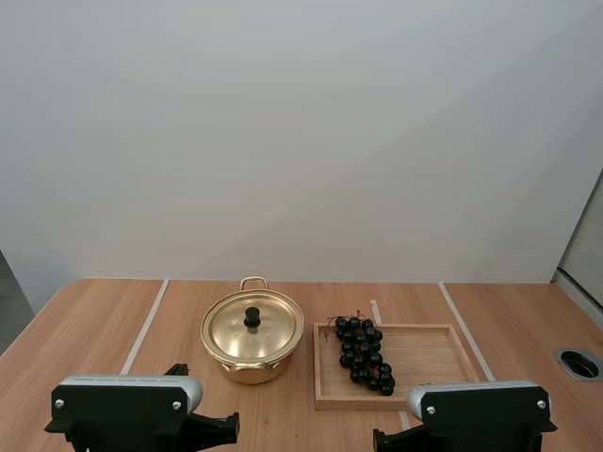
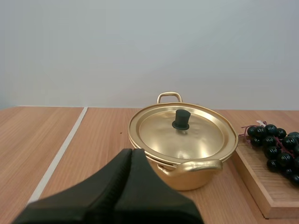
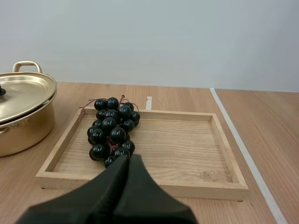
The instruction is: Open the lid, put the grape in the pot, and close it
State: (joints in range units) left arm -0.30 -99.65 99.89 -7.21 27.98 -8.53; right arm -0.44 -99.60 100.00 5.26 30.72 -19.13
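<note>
A wooden table (image 1: 85, 330) takes up the near ground. Thin white lines (image 1: 143, 326) cross it from near to far, one at the left, one in the middle and one at the right. A round, grey-rimmed hole (image 1: 578, 363) sits by its right edge. Behind stands a plain pale wall (image 1: 301, 141), softly and evenly lit. A grey panel (image 1: 591, 240) stands at the right.

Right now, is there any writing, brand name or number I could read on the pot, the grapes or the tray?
None. No word, label, number or sign shows on the gold pot, its lid, the bunch of black grapes or the wooden tray.
</note>
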